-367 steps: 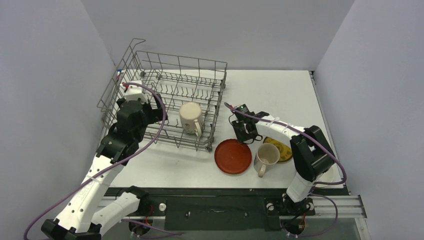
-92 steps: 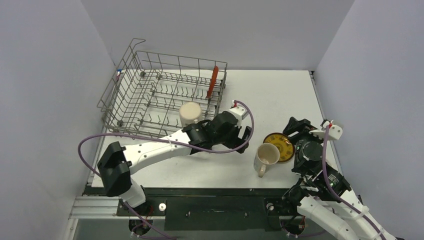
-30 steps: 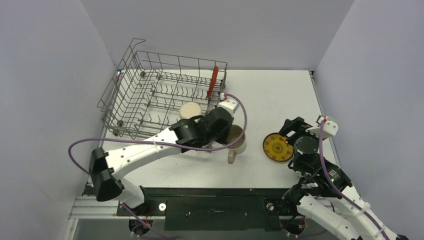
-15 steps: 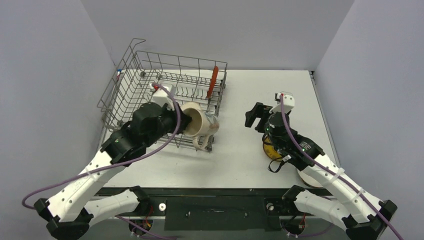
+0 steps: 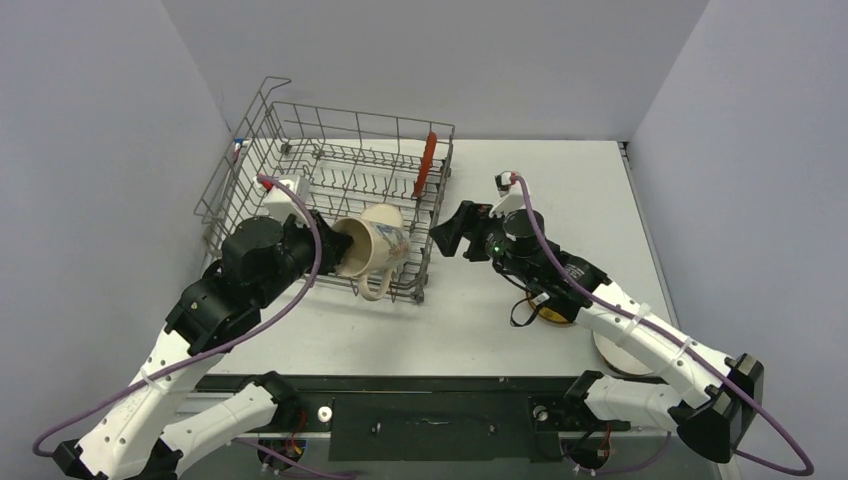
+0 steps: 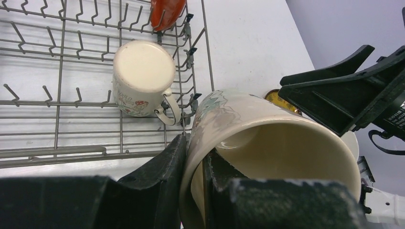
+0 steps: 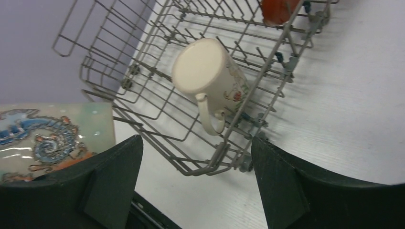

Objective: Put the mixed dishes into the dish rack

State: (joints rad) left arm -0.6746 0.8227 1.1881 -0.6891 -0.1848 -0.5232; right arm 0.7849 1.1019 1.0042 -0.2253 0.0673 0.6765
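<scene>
My left gripper (image 5: 335, 250) (image 6: 195, 157) is shut on the rim of the seahorse mug (image 5: 378, 250) (image 6: 267, 143), one finger inside and one outside. It holds the mug on its side over the near right corner of the dish rack (image 5: 300, 120) (image 6: 57, 102) (image 7: 119, 71). A cream mug (image 5: 388, 211) (image 6: 143, 71) (image 7: 205, 71) stands upside down in the rack. The red plate (image 5: 428, 163) (image 6: 167, 12) (image 7: 279, 9) stands on edge at the rack's far right. My right gripper (image 5: 455, 232) (image 7: 196, 186) hangs open and empty just right of the rack.
The yellow saucer (image 5: 553, 312) (image 6: 282, 98) lies on the table under my right forearm. The white bowl (image 5: 622, 357) shows partly at the near right edge. The rack's tall right wall (image 5: 436, 215) stands between the two grippers. Grey walls close in on three sides.
My left arm has carried the seahorse mug from the table leftward to over the rack. My right arm has swung from beside the saucer to the rack's right side, its jaws wider.
</scene>
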